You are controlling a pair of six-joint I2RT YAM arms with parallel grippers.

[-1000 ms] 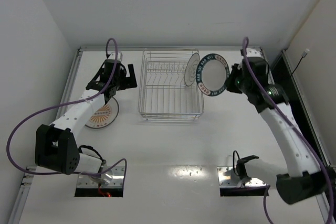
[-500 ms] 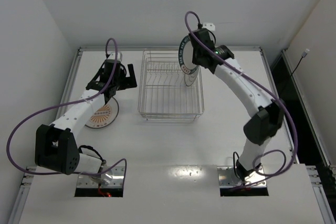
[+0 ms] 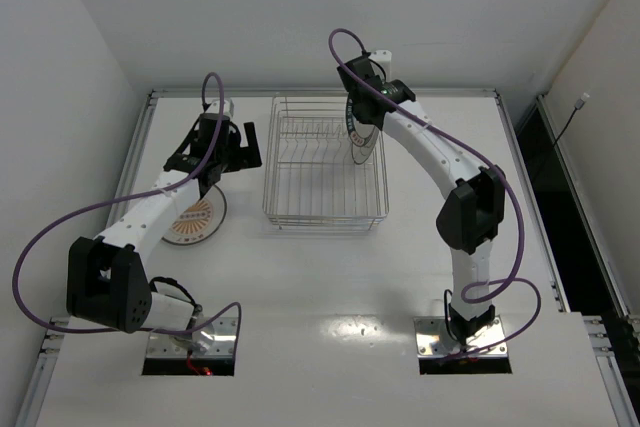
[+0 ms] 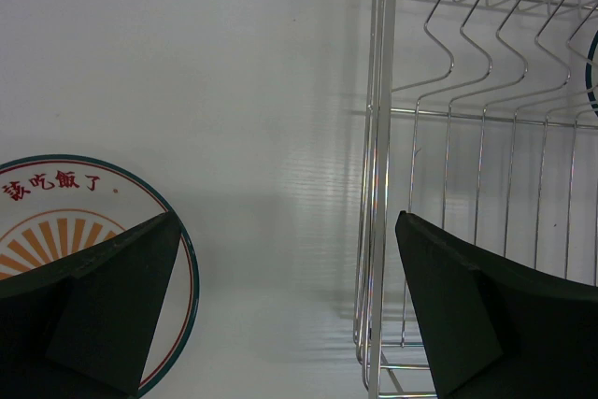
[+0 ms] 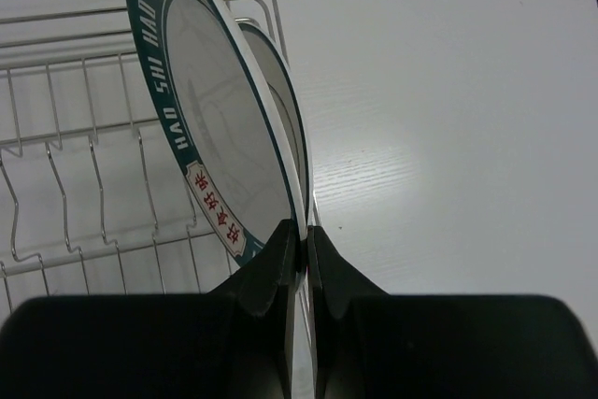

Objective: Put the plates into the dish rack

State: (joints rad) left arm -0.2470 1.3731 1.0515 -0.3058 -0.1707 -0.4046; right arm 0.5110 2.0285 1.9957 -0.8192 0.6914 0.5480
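At the far left, the left end effector hangs above the surface with its fingers spread wide and nothing between them. The orange-striped plate lies flat on the surface just under it and is not yet taken. This arm has no work in the present step, I think.

In the middle stands the dish rack. The step in hand happens at its far right corner. There the right end effector has its fingers pressed together on the rim of the blue-rimmed plate. It holds the plate on edge, a little tilted, over the rack. Just beside it, on the right, the grey-rimmed plate already stands in the rack, and the two plates are almost face to face. The fingers hide the lower edge of the held plate, so I cannot tell if it already sits in a slot.

To do this well, I would keep the plate parallel to its neighbour and bring it down straight and slowly into the next free slot on the left. A sideways push could knock the standing plate over. The fingers should let go only when the lower rim rests firmly in the wires; otherwise the plate may roll or fall flat.
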